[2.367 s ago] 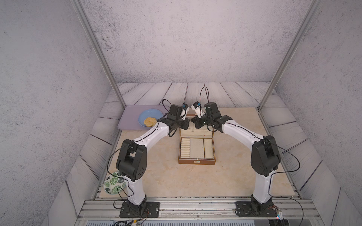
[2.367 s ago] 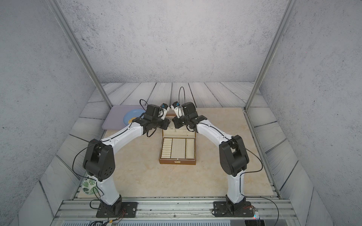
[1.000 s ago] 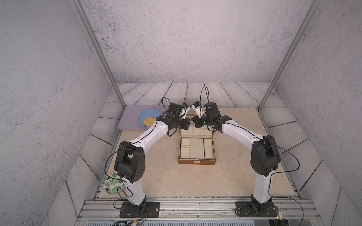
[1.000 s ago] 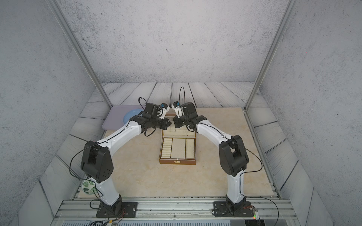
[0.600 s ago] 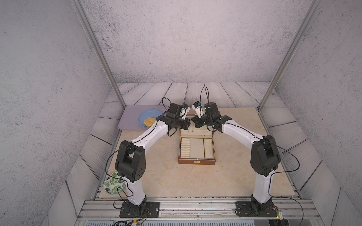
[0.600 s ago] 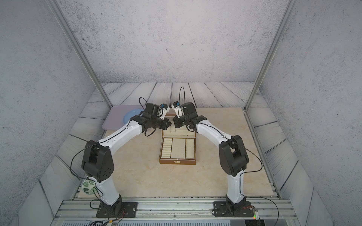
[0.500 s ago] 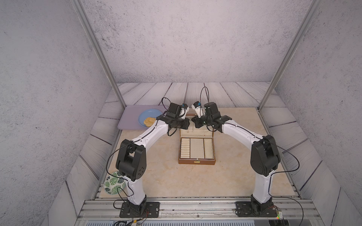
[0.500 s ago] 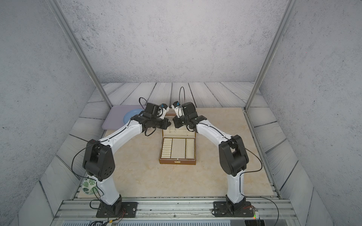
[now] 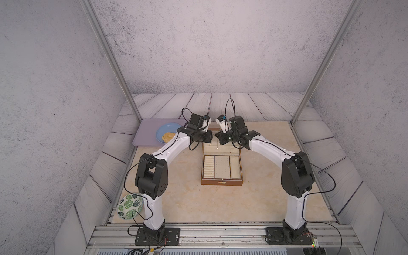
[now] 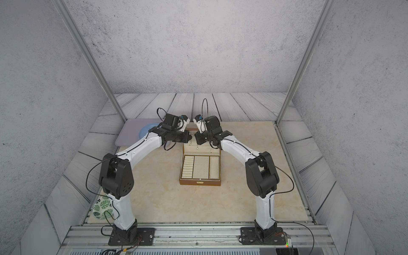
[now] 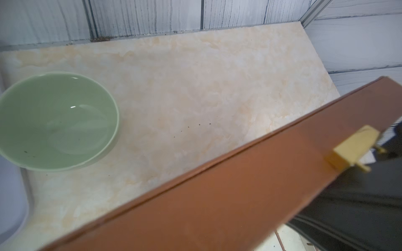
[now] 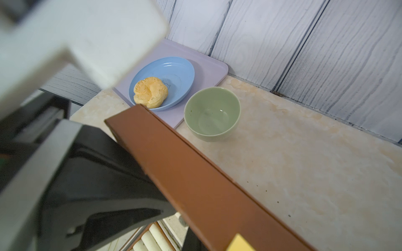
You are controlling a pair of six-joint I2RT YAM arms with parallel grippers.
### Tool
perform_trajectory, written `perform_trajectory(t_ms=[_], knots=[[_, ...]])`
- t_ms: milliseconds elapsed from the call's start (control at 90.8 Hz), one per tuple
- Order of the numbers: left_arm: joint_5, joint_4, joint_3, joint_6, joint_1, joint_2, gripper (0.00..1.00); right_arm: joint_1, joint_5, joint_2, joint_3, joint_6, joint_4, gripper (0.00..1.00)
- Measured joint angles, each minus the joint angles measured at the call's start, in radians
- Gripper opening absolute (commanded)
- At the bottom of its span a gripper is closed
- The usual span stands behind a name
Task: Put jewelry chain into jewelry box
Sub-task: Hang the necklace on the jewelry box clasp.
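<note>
— Top views first: where is the jewelry box (image 9: 221,172)?
— Mid-table in both top views, open on the smooth, beige, marble-look table (image 9: 176,198). It is a brown rectangular case with matte cream lining. Ring-roll rows fill the left arm's side, a flat dotted panel the middle, and a narrow compartment the right arm's side. A small gold clasp (image 9: 221,182) sits on the near wall, and the lid (image 9: 220,149) stands upright at the far edge.
— And the jewelry chain?
— Too thin to make out; I cannot tell where it lies.
— The claws?
— Both arms rise from the near rail, bend at the elbow and lean inward like an arch. The left gripper (image 9: 208,137) and right gripper (image 9: 219,138) nearly meet tip to tip in front of the lid, just below its top edge. Both are clenched, but I cannot tell whether either pinches anything.
— Around it?
— In the right wrist view, a glossy pale green bowl (image 12: 212,113) stands just beside a lilac tray (image 12: 208,69). The tray carries a blue plate (image 12: 174,69) with a golden, puffy pastry (image 12: 150,92). A leaf-patterned bowl (image 9: 129,205) sits by the left arm's base.
</note>
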Motion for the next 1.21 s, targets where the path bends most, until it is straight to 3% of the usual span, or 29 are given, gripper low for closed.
perform_trajectory(t_ms=[209,352,1211], knots=[[0.010,-0.008,0.003,-0.003,0.000,0.007,0.00,0.000,0.000,0.000,-0.002,0.000,0.003,0.02],[0.010,-0.021,0.011,-0.003,0.000,0.020,0.00,0.000,0.000,0.000,-0.005,0.000,0.004,0.17],[0.076,-0.085,0.029,-0.059,0.000,0.043,0.00,0.002,0.009,-0.031,-0.071,0.009,0.018,0.25]])
